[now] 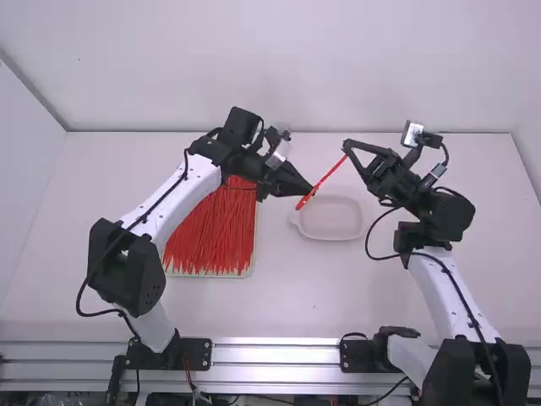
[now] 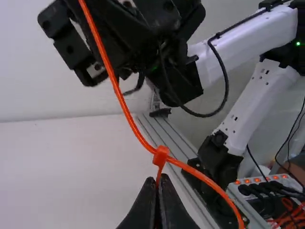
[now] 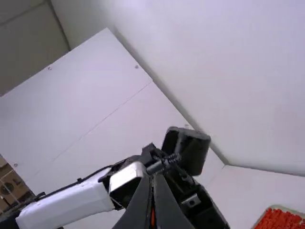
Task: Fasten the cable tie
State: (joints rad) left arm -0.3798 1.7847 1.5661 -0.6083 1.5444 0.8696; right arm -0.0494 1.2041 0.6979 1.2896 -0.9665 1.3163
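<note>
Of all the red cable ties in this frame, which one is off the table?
The single cable tie held between the left gripper and the right gripper, above the white bowl; the others lie flat in the pile beside it.

On your white table (image 1: 101, 169) you see a heap of loose red plastic strips (image 1: 215, 233) lying on a pale flat mat (image 1: 220, 274). To its right, a little apart, sits a shallow white plastic dish (image 1: 331, 222). A silver aluminium rail (image 1: 270, 348) runs along the near edge.
</note>
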